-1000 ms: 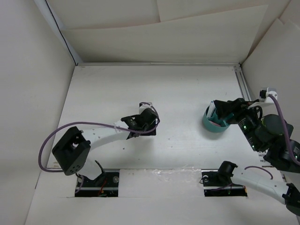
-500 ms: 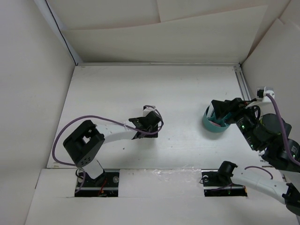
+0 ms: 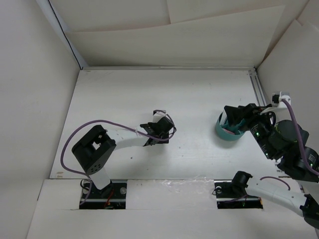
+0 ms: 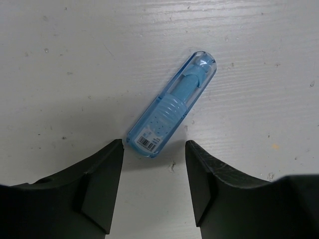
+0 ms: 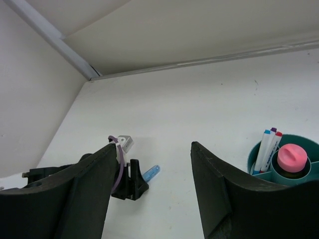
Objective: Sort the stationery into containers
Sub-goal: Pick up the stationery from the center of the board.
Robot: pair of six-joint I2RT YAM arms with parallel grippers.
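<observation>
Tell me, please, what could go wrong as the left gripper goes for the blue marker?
1. The blue marker lies diagonally to the open left gripper, with only its near end at the fingertips; closing now may spin it or squirt it away.
2. The teal cup sits right by the right gripper, so a delivery might crowd that arm.

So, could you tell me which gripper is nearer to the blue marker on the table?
Left. The left gripper hovers, jaws open, at one end of the blue marker; the right gripper is across the table, open, by the teal cup.
</observation>
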